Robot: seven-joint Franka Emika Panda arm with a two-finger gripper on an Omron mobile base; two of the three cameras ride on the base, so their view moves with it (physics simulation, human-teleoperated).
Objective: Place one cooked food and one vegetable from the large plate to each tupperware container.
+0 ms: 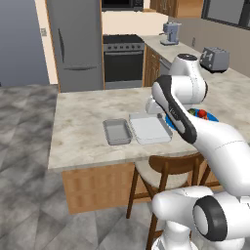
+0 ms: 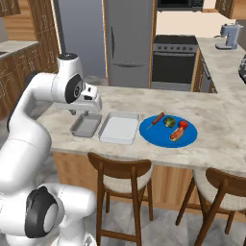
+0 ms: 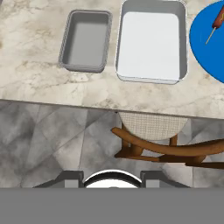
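One by one, working down from the biggest. Starting with the steel fridge (image 1: 75, 44) standing against the back wall. Moving forward to the pale marble counter (image 1: 83, 122), carrying everything that matters. Catching the white arm (image 2: 29, 110) arching up and over the counter's near left end in the right base view. Noting a wooden stool (image 2: 122, 175) tucked under the front edge.

Now coming to the large plate (image 2: 158, 135), bright blue, lying flat to the right of both trays, all four foods resting on it. Finding the whitish container (image 2: 118, 128) just beside the plate, shallow and bare inside. Seeing the grey container (image 2: 85, 126) just left of that one, smaller, deeper, also holding nothing.

Picking out the gripper (image 2: 85, 111) hanging in front of the counter, pointing down, touching nothing. Trying to read the claw's spread and failing: cannot tell whether wide or narrow, fingers hidden under the hand.

Closing in on the food. Spotting the hot dog (image 2: 175, 134) in its tan bun near the plate's front right. Tracking the reddish-brown sausage (image 2: 155, 121) lying slantwise at the plate's left rim. Marking the red tomato (image 2: 182, 124) just behind the hot dog. Finishing with the dark green piece (image 2: 168, 122) sitting between sausage and tomato.
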